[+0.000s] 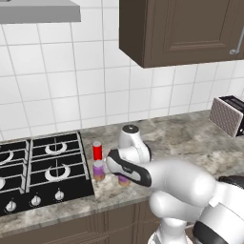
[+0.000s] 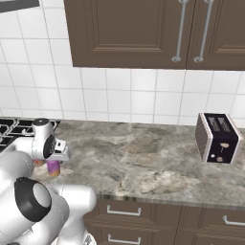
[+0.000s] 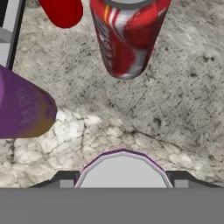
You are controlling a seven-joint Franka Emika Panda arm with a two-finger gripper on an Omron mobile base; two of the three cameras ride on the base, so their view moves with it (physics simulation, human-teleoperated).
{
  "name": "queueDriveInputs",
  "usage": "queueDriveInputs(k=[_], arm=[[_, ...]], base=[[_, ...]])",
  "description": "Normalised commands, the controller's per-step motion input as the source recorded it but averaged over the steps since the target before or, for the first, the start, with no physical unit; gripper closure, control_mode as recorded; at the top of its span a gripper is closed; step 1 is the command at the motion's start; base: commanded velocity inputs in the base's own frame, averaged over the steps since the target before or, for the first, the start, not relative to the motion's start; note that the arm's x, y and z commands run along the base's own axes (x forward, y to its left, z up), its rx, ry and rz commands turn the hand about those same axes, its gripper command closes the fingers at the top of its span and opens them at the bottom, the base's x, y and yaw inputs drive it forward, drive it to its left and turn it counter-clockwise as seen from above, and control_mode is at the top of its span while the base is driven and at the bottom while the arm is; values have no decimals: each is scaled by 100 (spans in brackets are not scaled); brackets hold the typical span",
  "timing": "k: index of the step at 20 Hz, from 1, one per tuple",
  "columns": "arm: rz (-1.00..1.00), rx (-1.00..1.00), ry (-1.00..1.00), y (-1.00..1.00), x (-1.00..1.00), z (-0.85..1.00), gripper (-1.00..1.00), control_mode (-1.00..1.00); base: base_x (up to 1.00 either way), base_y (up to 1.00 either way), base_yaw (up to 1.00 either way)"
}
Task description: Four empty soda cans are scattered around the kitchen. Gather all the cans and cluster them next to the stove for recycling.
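A toaster (image 2: pixel 217 138) stands on the bench (image 2: pixel 153 162) (grey marbled stone) well to the right, near the wall; in the left base view it sits at the right edge, its patterned side facing inward. White square tiles (image 1: pixel 62 81) cover the wall behind the bench. A dark brown wall cabinet (image 1: pixel 181 31) hangs above, with panelled doors; in the right base view two upright silver handles (image 2: pixel 180 31) show on its doors. A grey hood (image 1: pixel 38 10) juts from the top left corner of the left base view. Below the bench edge run brown drawers (image 2: pixel 143 215) with silver pulls (image 2: pixel 123 211).
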Motion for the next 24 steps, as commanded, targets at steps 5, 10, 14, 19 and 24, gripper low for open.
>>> queueDriveInputs(k=[5,10,14,19,24], arm=[[0,0,1,0,0,-20,100,-100],[0,0,0,0,0,0,100,-100],[0,0,0,0,0,0,-100,-100],[0,0,0,0,0,0,-100,-100],[0,0,-1,-6,-7,0,-100,-100]], base=[[0,0,0],[0,0,0],[0,0,0],[0,0,0],[0,0,0]])
